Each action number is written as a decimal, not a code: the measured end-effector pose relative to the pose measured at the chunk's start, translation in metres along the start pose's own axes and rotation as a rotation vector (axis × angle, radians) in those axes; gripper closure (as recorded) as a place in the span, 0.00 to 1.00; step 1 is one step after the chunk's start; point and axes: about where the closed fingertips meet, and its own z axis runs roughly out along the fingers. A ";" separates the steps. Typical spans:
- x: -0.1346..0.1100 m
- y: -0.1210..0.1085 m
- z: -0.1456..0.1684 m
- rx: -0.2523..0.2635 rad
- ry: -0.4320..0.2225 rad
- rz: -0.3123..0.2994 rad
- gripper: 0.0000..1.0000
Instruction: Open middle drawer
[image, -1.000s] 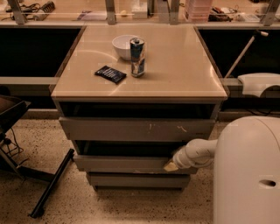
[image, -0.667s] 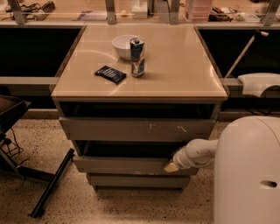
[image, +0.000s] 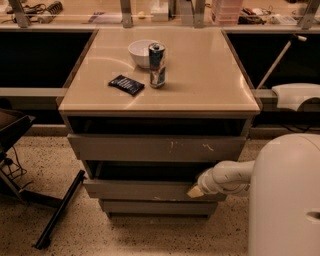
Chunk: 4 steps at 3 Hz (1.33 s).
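Arm (image: 227, 175) reaches low, gripper (image: 194, 191) at middle drawer (image: 140, 190) front.

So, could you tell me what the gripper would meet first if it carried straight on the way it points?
Most likely the plain grey front of the middle drawer: the gripper points left and slightly down at its right end, seemingly touching it, though depth is unclear.
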 end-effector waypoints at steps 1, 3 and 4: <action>0.003 0.005 -0.003 0.005 0.004 0.002 1.00; 0.009 0.012 -0.015 0.035 -0.004 0.059 1.00; 0.013 0.021 -0.017 0.025 0.007 0.048 1.00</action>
